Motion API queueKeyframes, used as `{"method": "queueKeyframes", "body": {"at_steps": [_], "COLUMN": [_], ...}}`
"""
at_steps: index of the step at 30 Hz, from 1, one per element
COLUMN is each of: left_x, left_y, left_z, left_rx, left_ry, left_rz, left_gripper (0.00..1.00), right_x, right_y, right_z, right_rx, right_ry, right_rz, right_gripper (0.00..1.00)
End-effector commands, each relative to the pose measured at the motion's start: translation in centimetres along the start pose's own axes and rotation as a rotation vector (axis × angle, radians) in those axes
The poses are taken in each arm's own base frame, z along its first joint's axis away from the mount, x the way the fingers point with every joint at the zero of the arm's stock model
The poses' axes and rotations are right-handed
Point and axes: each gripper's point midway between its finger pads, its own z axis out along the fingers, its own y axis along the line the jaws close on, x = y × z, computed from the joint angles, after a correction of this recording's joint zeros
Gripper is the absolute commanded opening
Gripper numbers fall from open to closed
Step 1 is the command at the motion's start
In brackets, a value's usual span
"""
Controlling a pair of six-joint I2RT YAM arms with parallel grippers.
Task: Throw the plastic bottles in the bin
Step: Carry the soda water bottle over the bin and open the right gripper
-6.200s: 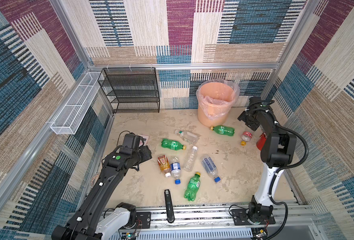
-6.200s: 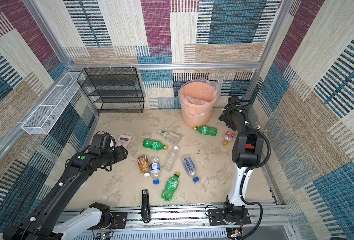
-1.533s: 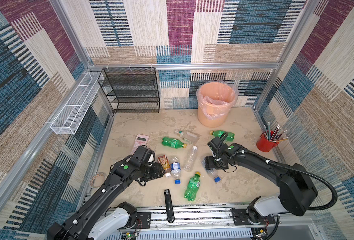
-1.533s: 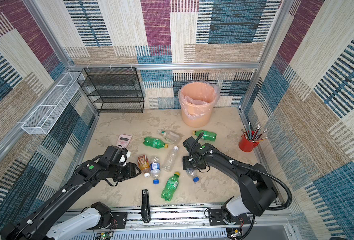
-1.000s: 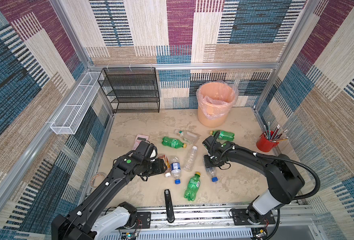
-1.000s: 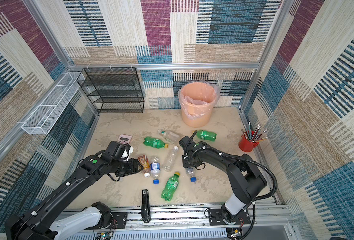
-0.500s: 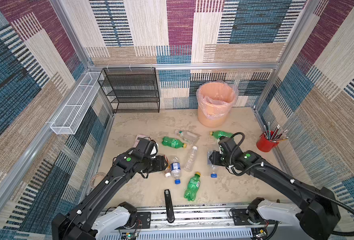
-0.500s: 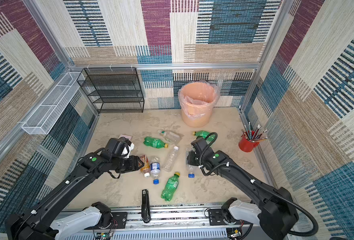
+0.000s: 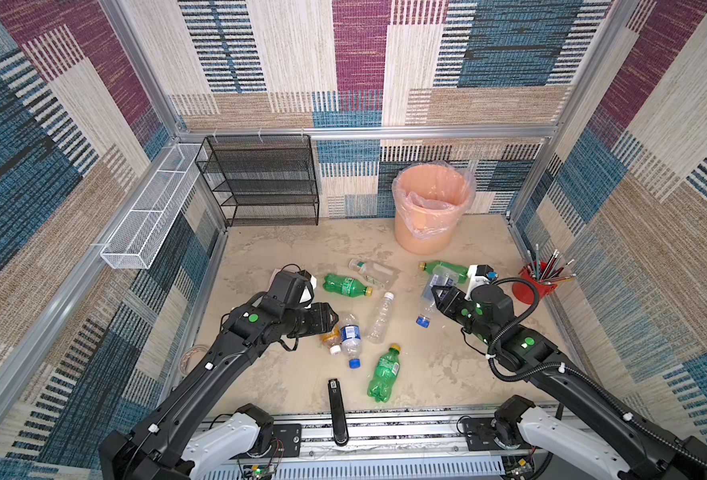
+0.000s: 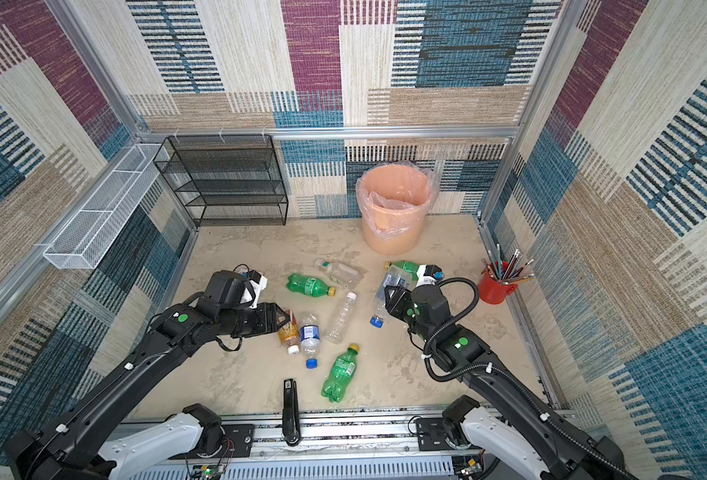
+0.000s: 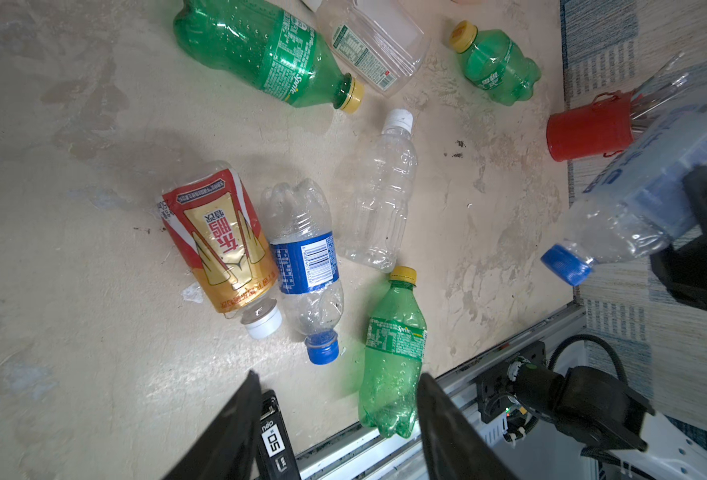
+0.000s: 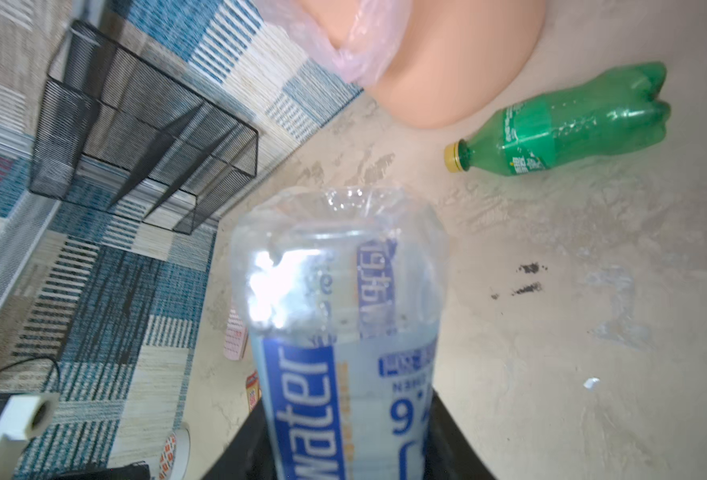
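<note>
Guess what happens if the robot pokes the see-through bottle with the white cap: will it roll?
Probably yes: the clear bottle lies on its round side, so a sideways poke would likely roll it. It looks empty, so it is probably very light. Its thin ribbed wall would likely dent when squeezed.

Both top views are bright and evenly lit from overhead, and shadows on the floor (image 9: 439, 374) are faint and soft-edged. The rails (image 9: 385, 133) look straight right out to the frame edges. The left wrist view is sharp at its centre, with a broad soft shadow on the floor beside the amber bottle (image 11: 219, 241); its margins smear. In the right wrist view the water bottle (image 12: 343, 316) sits too near the lens — out of focus, with a white glare patch on its plastic. The rack (image 12: 136, 137) and bin (image 12: 447, 62) behind it are sharper — the bin washed pale.
</note>
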Motion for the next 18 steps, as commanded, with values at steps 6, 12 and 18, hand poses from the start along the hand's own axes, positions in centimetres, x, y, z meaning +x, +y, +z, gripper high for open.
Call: {"method": "queueKeyframes", "body": {"at_steps": [6, 12, 18], "left_x": [-1.2, -2.4, -4.3], "left_y": [-0.7, -1.5, -2.5], "left_z": [-0.5, -0.9, -1.7], "left_rx": [0.018, 0.022, 0.030], "left_ry": [-0.047, -0.067, -0.116], "left_rz": [-0.035, -0.033, -0.021], "left_gripper": [0.61, 0.61, 0.61], "right_x": [-6.5, -15.9, -29.5], "right_y": [2.7, 6.1, 13.9], "right_z": [-1.7, -0.2, 5.7], "right_rx": [-0.066, -0.105, -0.152], "right_ry": [-0.262, -0.412, -0.474], "right_rz": [0.026, -0.034, -0.189], "right_gripper": [0.44, 0.44, 0.69]}}
